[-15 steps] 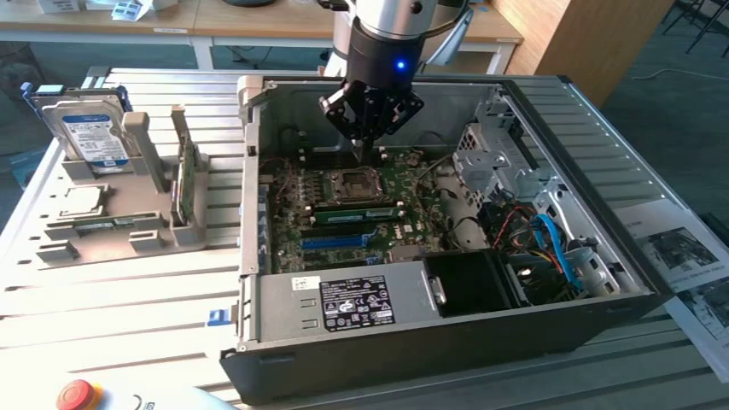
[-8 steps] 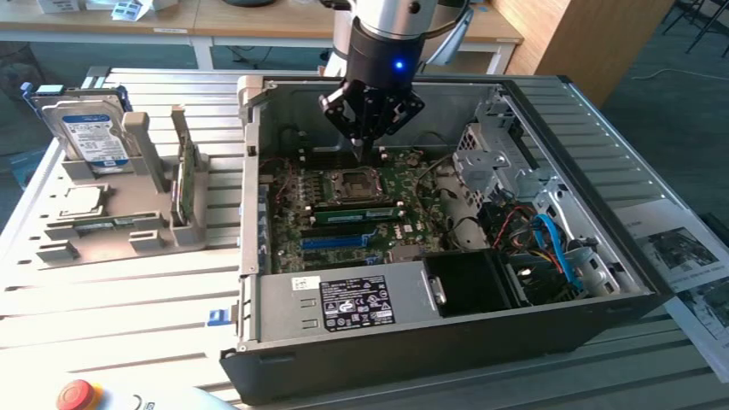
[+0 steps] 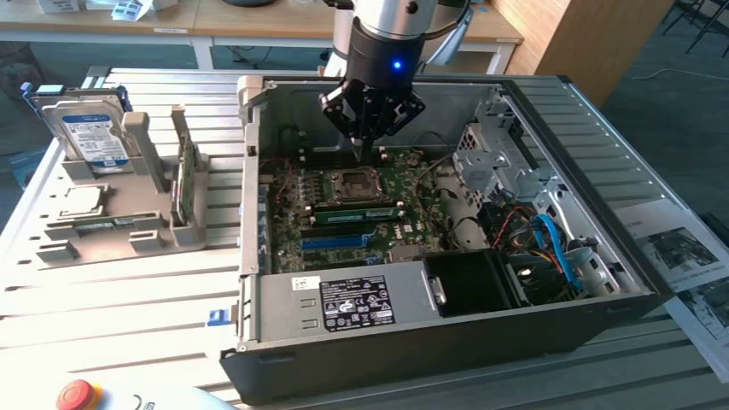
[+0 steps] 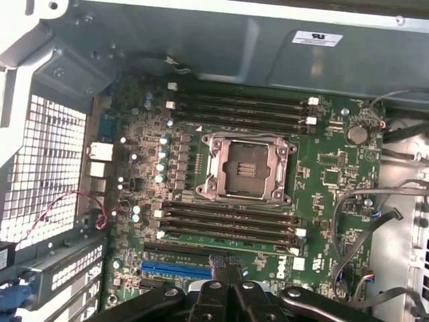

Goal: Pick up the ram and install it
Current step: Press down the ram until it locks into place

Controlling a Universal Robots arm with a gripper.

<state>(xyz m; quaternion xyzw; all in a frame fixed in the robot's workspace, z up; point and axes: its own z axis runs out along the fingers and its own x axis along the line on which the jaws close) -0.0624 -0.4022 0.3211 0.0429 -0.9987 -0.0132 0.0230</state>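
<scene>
With my hand pinched together, empty, over the motherboard, the ram waits mid-left in its holder, ungrasped

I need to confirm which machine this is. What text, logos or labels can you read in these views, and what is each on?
"DELL": white lettering on the motherboard, near its edge in the wrist view.
"UL" mark: white sticker on the case wall; its small print is unreadable.
Black label on the power supply: print too small.
Blue-white label on the hard drive: blurred.
Printed sheets beside the case: unreadable.
</scene>
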